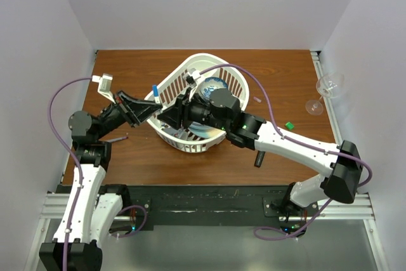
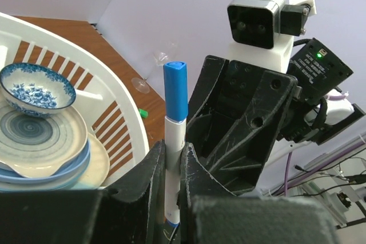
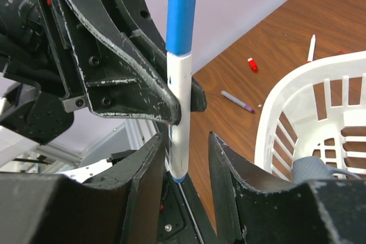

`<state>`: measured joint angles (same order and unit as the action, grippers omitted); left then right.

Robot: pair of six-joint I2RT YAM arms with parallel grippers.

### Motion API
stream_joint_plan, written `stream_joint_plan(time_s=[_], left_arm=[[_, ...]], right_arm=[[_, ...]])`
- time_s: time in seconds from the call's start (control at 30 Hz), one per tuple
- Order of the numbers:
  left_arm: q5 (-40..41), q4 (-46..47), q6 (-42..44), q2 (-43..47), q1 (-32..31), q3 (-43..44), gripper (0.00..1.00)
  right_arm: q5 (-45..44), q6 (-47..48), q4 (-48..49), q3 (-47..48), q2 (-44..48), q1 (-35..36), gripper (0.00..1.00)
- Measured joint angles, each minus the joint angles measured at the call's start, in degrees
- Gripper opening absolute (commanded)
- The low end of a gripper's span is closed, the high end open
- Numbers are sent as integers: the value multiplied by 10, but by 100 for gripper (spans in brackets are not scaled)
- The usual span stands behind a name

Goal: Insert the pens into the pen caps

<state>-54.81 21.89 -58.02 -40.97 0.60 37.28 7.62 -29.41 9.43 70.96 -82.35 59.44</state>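
My left gripper [image 2: 171, 161] is shut on a white-barrelled pen [image 2: 173, 135] and holds it upright, with its blue cap [image 2: 175, 92] seated on top. In the top view the pen [image 1: 155, 91] stands just left of the basket, in my left gripper [image 1: 151, 110]. My right gripper [image 3: 186, 147] is open, its fingers on either side of the pen's lower end [image 3: 180, 112]; the pen sits close to its left finger with a gap on the right. A red cap [image 3: 252, 64] and a green cap [image 1: 289, 125] lie on the table.
A white basket [image 1: 219, 68] holding blue-patterned bowls and plates [image 2: 35, 87] stands mid-table. A purple pen [image 3: 237, 101] and a thin white pen [image 3: 311, 47] lie left of it. A black marker [image 1: 258, 157] lies under my right arm. A wine glass [image 1: 327, 90] lies at the right edge.
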Motion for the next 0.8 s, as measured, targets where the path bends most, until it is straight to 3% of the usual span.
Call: stream_joint_plan(time_s=[0.27, 0.3, 0.33, 0.43, 0.57, 0.7, 0.8], left_arm=[[-13, 55, -30, 0, -14, -9, 0], [-14, 59, -32, 0, -15, -10, 0], [-14, 63, -36, 0, -15, -13, 0], [-14, 73, -45, -2, -15, -16, 0], [-11, 64, -40, -4, -15, -15, 47], [-2, 15, -9, -4, -17, 3, 67], [0, 2, 1, -2, -18, 16, 74]], right_arm=[[26, -19, 18, 0, -1, -3, 36], [26, -22, 19, 0, -1, -3, 14], [28, -24, 21, 0, -2, -3, 4], [39, -30, 26, 0, -5, -3, 0], [40, -30, 28, -2, -5, -4, 0], [39, -24, 22, -13, 6, -4, 0], [40, -19, 17, -19, 19, -3, 0]])
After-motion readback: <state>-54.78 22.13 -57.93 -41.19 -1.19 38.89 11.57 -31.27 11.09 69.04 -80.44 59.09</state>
